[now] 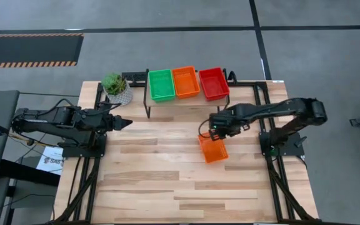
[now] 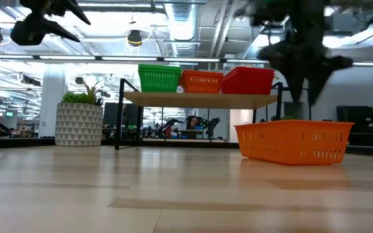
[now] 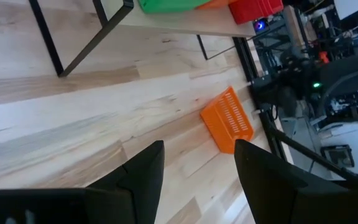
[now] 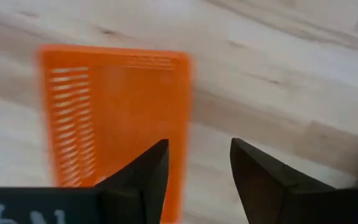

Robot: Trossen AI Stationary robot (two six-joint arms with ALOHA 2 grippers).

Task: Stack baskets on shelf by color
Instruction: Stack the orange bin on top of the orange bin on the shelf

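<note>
A loose orange basket (image 1: 212, 149) (image 2: 294, 142) (image 4: 114, 106) stands on its bottom on the table, near the right side. My right gripper (image 1: 210, 132) (image 2: 306, 84) (image 4: 197, 146) hovers open just above the basket's far end, one finger over its rim, touching nothing. The shelf (image 1: 180, 101) (image 2: 199, 99) stands at the far edge and carries a green basket (image 1: 161, 84), an orange basket (image 1: 185, 82) and a red basket (image 1: 214, 83) side by side. My left gripper (image 1: 129, 123) (image 3: 197, 146) waits open, raised over the table's left side.
A potted plant (image 1: 116, 87) (image 2: 78, 120) stands left of the shelf at the far edge. Bare wooden tabletop (image 1: 167, 181) lies across the middle and the near side. The black frame rails (image 1: 264, 112) run along the table's right and left sides.
</note>
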